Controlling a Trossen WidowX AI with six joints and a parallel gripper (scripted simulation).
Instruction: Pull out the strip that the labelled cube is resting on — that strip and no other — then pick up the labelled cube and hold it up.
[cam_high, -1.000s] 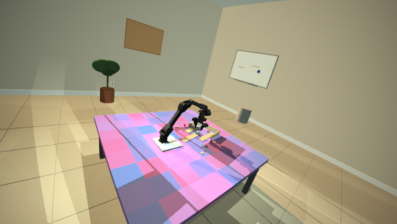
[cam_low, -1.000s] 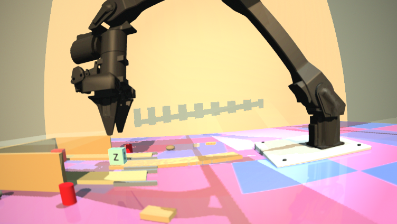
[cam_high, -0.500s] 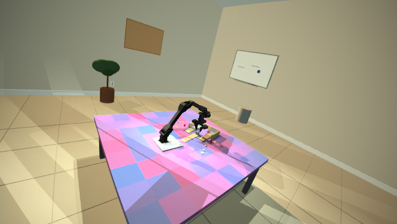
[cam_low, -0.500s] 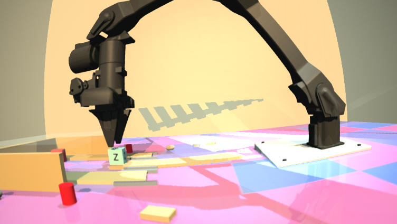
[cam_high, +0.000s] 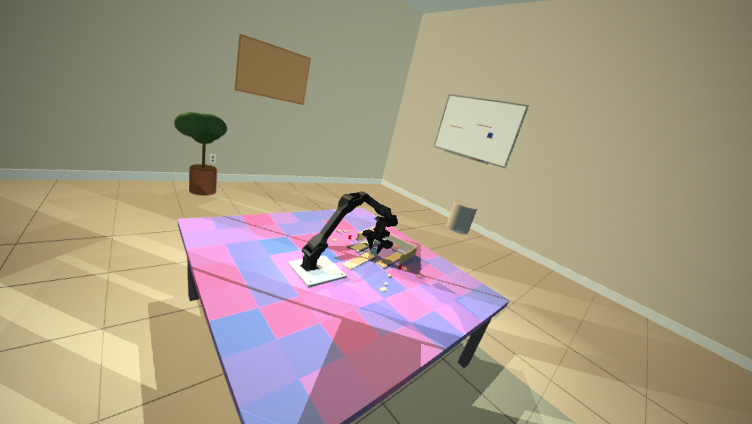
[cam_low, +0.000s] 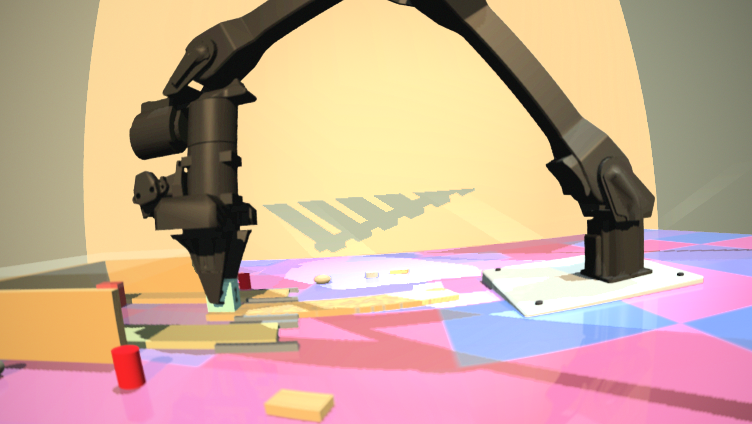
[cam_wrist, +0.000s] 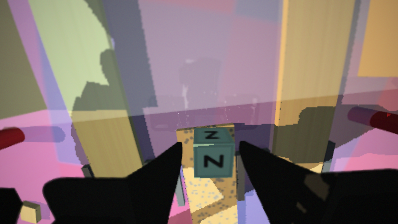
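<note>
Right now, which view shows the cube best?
Wrist: two Z faces of the cube are unobstructed. Exterior shows it partly behind the pincer; top shows only a tiny, mostly hidden patch.

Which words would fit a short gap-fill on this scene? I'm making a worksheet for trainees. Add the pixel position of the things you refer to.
The black end effector (cam_high: 374, 251) (cam_low: 226, 301) (cam_wrist: 210, 146) has its fingers on either side of the small teal ____. The letter printed on it is ____. It sits on the speckled tan ____. The upright cylinder (cam_low: 128, 367) in front of the wooden-walled box (cam_low: 57, 326) is coloured ____.

Missing words: cube; Z; strip; red.
</note>
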